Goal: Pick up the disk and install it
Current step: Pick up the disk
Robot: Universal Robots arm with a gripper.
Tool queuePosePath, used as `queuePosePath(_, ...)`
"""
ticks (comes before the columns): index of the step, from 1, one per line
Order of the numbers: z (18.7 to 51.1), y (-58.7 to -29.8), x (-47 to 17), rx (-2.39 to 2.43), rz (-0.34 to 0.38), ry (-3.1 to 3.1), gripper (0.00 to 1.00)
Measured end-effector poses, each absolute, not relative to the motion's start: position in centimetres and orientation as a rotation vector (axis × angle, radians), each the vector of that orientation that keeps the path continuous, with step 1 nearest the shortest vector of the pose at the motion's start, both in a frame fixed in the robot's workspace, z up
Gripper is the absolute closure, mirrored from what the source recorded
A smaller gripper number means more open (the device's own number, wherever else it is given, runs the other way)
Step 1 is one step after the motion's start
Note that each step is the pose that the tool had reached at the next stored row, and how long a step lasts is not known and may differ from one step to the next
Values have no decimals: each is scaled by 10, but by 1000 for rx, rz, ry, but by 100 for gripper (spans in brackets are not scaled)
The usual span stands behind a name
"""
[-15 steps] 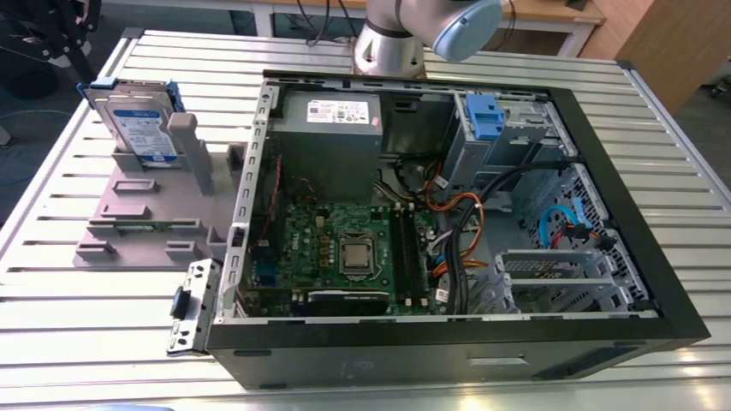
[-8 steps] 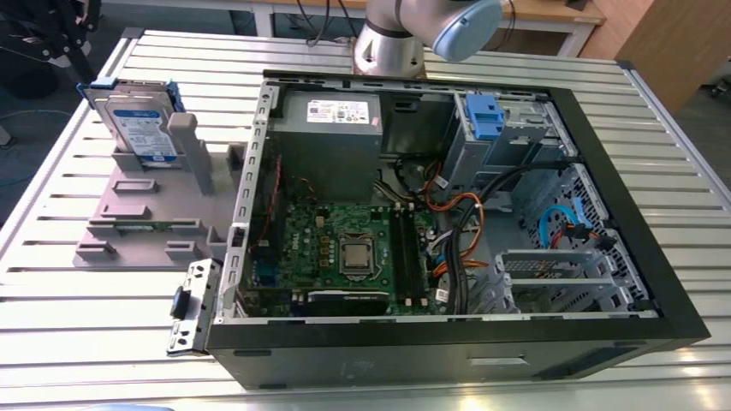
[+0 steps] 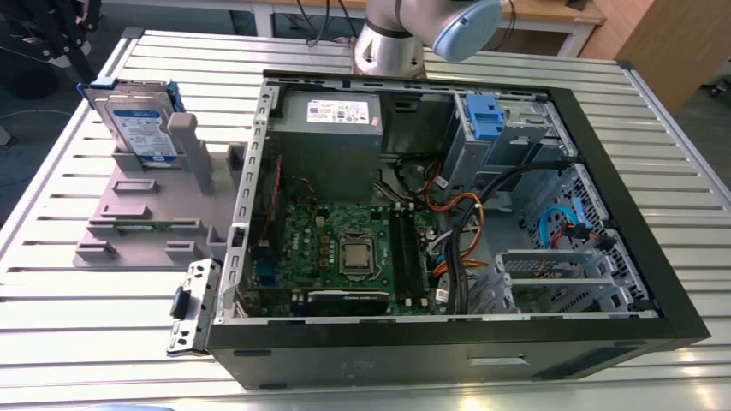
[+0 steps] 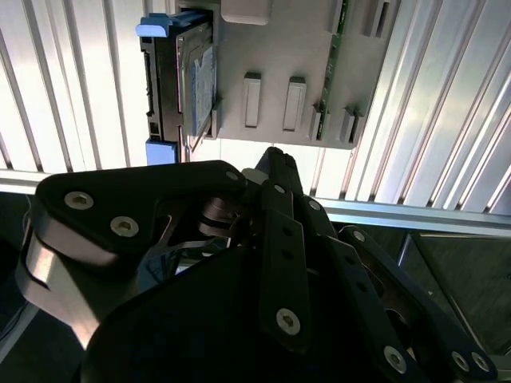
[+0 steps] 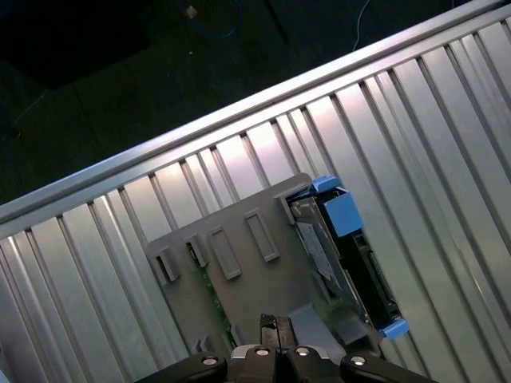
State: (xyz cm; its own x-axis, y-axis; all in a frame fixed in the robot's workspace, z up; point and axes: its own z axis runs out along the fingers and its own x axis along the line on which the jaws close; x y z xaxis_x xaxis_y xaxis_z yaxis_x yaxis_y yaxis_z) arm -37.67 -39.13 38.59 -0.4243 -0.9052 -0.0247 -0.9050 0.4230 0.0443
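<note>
Exterior view: the slatted table carries an open case across its middle and toward that view's right. A grey holder sits just beside the case, toward the far corner at that view's left. Inside the case lie the board, a grey box against the far wall, loose cables, and a blue clip in the cage at the far corner.

The disk stands on edge in the holder's slot nearest the table's far edge. Its label faces the near edge and its upper edge runs along the slats. A green strip fills another slot.

In the second wrist view the gripper hangs over the holder, closed on nothing. The disk is seen edge-on there, beyond the tips and off to one side of their line, well apart from them.
</note>
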Motion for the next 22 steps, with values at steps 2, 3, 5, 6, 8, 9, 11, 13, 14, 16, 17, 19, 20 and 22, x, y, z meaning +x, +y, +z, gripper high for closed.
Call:
queuePosePath(2, 386, -391, -377, 1686, -80, -2646, 89)
queuePosePath(3, 386, -391, -377, 1687, -80, -2646, 89)
queuePosePath(5, 386, -391, -377, 1689, -80, -2644, 89)
queuePosePath(6, 386, -391, -377, 1690, -80, -2643, 89)
queuePosePath(8, 386, -391, -377, 1692, -80, -2642, 89)
queuePosePath(9, 386, -391, -377, 1693, -80, -2641, 89)
queuePosePath(11, 386, -391, -377, 1695, -80, -2640, 89)
queuePosePath(13, 386, -391, -377, 1697, -79, -2639, 89)
queuePosePath(14, 386, -391, -377, 1699, -80, -2638, 89)
queuePosePath(16, 386, -391, -377, 1701, -80, -2636, 89)
queuePosePath(17, 386, -391, -377, 1702, -80, -2635, 89)
queuePosePath(19, 386, -391, -377, 1704, -80, -2634, 89)
queuePosePath(20, 386, -391, -377, 1705, -80, -2633, 89)
queuePosePath(22, 386, -391, -377, 1707, -79, -2632, 89)
